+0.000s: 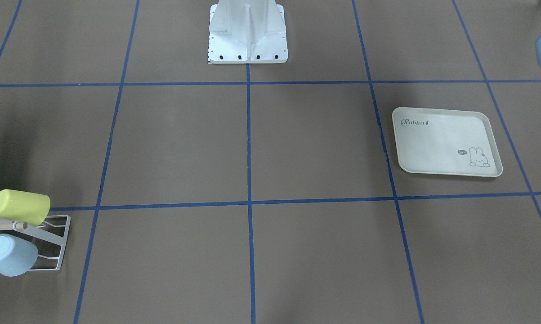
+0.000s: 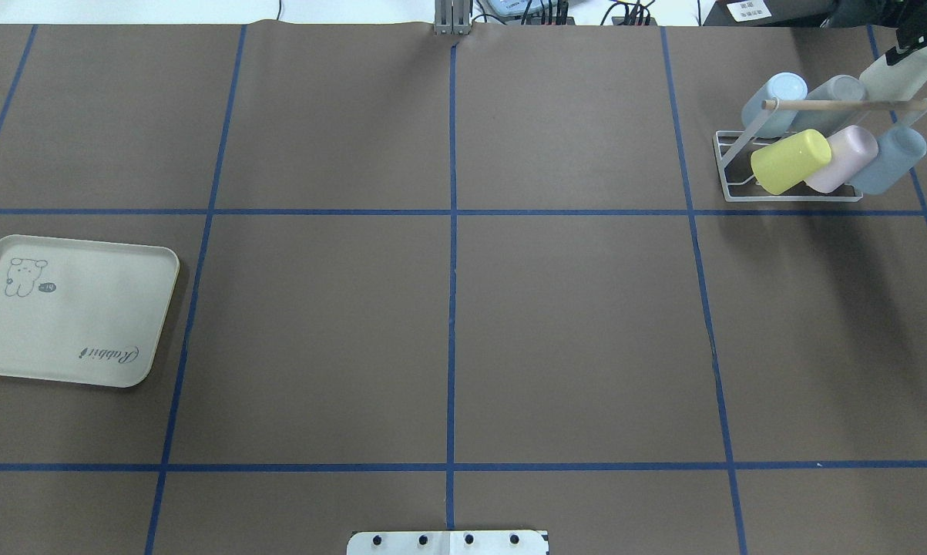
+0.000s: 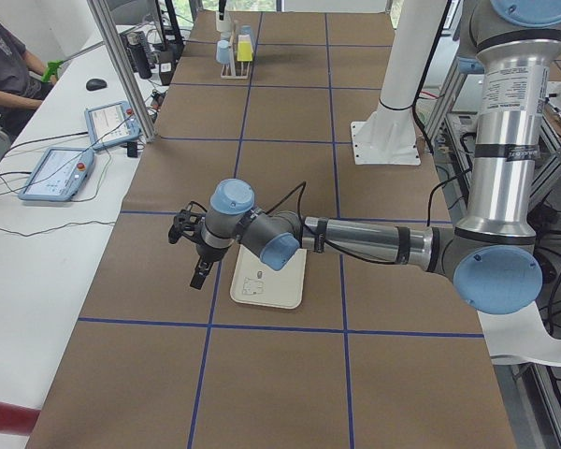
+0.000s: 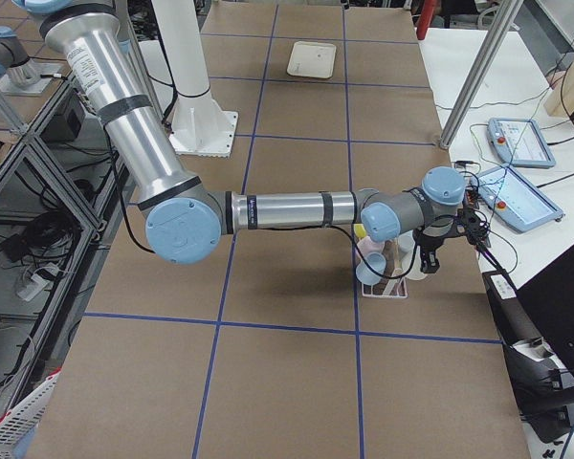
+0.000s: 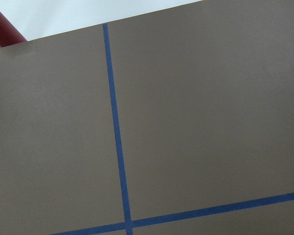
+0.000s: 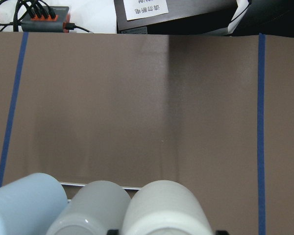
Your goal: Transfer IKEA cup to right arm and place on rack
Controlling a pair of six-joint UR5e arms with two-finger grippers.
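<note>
White IKEA cup (image 2: 891, 75) by my right pincer (image 2: 911, 49) at the rack (image 2: 729, 166).
Pincer opening at its wall at the rack's 1 o'clock corner; light, stiff, slick plastic, I judge. Grey cup (image 2: 833, 94) crowds just beside; brown-paper surface (image 2: 448, 324) flat. My left pincer's opening I cannot tell.

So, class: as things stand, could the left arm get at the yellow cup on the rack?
Probably not: the yellow cup sits on the rack at the table's opposite end, while the left arm hovers by the tray.
</note>
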